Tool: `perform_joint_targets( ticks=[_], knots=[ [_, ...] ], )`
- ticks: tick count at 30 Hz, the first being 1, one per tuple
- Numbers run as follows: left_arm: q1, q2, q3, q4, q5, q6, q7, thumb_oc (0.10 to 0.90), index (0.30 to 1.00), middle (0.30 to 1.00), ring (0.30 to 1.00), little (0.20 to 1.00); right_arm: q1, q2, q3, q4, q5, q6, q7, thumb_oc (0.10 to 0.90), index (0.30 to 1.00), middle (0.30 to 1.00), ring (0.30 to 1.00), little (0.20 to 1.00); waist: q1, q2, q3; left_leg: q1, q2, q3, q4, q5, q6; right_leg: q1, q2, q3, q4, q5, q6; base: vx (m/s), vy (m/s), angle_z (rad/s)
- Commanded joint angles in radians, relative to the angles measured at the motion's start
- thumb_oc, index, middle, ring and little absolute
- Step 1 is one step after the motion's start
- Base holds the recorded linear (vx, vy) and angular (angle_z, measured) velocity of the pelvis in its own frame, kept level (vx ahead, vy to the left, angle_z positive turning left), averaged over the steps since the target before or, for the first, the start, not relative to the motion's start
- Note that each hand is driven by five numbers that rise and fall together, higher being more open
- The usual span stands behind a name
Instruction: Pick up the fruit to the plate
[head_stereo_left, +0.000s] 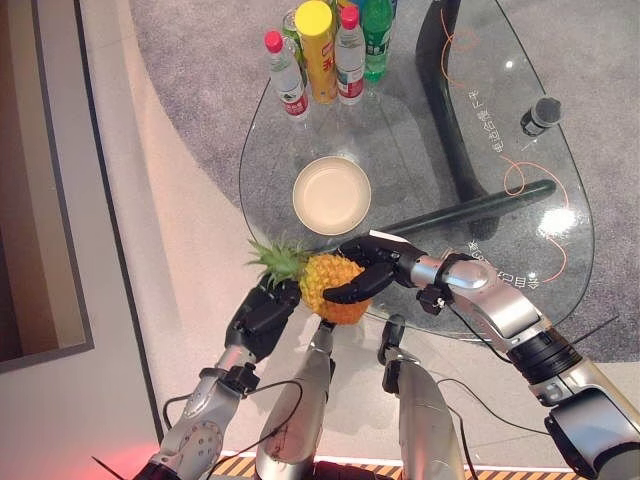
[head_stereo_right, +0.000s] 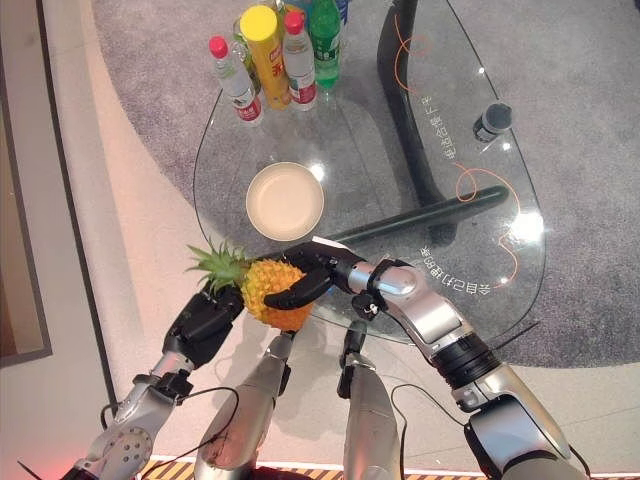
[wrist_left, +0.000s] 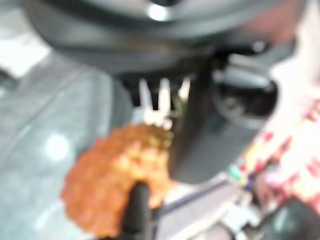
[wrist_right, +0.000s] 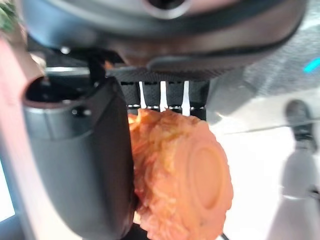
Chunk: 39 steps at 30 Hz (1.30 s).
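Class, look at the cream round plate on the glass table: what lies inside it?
Nothing lies in the cream round plate; its whole inside shows bare. The orange pineapple is off it, near the glass table's edge, with the right hand's fingers curled round it.

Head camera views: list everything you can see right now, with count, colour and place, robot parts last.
pineapple: one, orange-yellow with green leaves, at the near edge of the table, held between both hands.
plate: one, cream, empty, mid-table beyond the pineapple.
bottles: a cluster at the far edge; two clear with red caps, one yellow with a yellow cap, one green; more behind, count unclear.
small dark cylinder: one, black with grey top, right side of the table.
glass table: one, clear, rounded, dark base beneath.
right robot hand: dark, fingers curled round the pineapple.
left robot hand: dark, against the pineapple's leafy end; grip unclear.
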Motion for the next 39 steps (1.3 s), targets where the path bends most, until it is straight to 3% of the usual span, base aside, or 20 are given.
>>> perform_joint_targets(
  ticks=[1, 7, 20, 30, 39],
  knots=[
    [-0.230, -0.038, 0.090, -0.172, 0.076, -0.122, 0.017, 0.800, 0.900, 0.900, 0.900, 0.900, 0.069, 0.171, 0.169, -0.378, 0.164, -0.242, 0.130, 0.100, 0.300, 0.300, 0.300, 0.200, -0.069, -0.020, -0.019, 0.028, -0.088, 0.019, 0.103, -0.127, 0.073, 0.135, 0.021, 0.013, -0.183, 0.090, 0.055, 0.02, -0.007, -0.04],
    [-0.218, -0.053, 0.105, -0.168, 0.121, -0.124, 0.036, 0.800, 0.900, 0.900, 0.900, 0.900, 0.117, 0.160, 0.079, -0.380, 0.172, -0.339, 0.015, 0.100, 0.300, 0.300, 0.300, 0.200, -0.091, -0.028, -0.019, 0.048, -0.085, 0.022, 0.100, -0.135, 0.076, 0.164, 0.023, 0.027, -0.197, 0.089, 0.054, 0.01, 0.000, -0.03],
    [-0.204, -0.084, 0.141, -0.177, 0.229, -0.107, 0.068, 0.800, 0.900, 0.900, 0.900, 0.900, 0.204, 0.219, -0.115, -0.425, 0.184, -0.547, -0.263, 0.100, 0.300, 0.300, 0.300, 0.200, -0.131, -0.021, -0.019, 0.049, -0.083, 0.036, 0.111, -0.149, 0.077, 0.178, 0.016, 0.047, -0.207, 0.083, 0.057, 0.00, 0.009, -0.06],
    [-0.203, -0.078, 0.180, -0.194, 0.289, -0.089, 0.085, 0.800, 0.900, 0.900, 0.900, 0.900, 0.242, 0.228, -0.216, -0.455, 0.115, -0.663, -0.399, 0.100, 0.300, 0.300, 0.300, 0.200, -0.145, -0.014, -0.019, 0.048, -0.082, 0.050, 0.124, -0.155, 0.075, 0.185, 0.010, 0.049, -0.206, 0.081, 0.061, 0.00, 0.007, -0.02],
    [-0.191, -0.089, 0.191, -0.196, 0.299, -0.073, 0.081, 0.800, 0.900, 0.900, 0.900, 0.900, 0.258, 0.229, -0.256, -0.476, 0.091, -0.726, -0.435, 0.100, 0.300, 0.300, 0.300, 0.200, -0.151, -0.015, -0.019, 0.048, -0.082, 0.056, 0.131, -0.155, 0.073, 0.187, 0.008, 0.051, -0.204, 0.082, 0.063, 0.00, 0.006, -0.04]
  ],
)
